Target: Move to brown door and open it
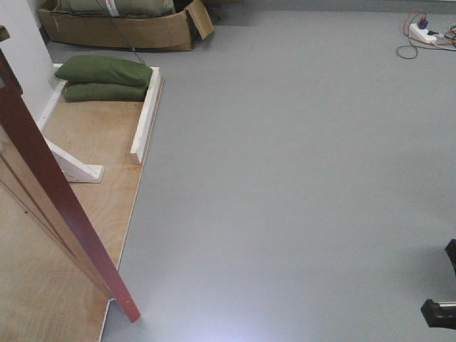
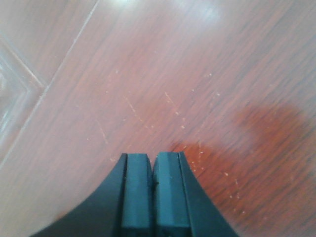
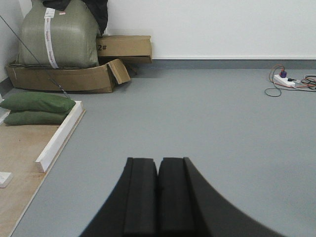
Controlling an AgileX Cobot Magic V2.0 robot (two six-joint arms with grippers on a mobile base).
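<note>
**Left wrist view: door face dead ahead of closed pads**

You have the brown door filling this view. Its glossy panel sits at 12 o'clock, close before the left gripper, whose pads are pressed together on nothing (whether they touch the wood cannot be told). Expect a heavy, stiff, slippery leaf. No handle shows, so push flat near the free edge, which the front view puts at 8 o'clock. Your right gripper, also closed, faces bare floor.
</note>
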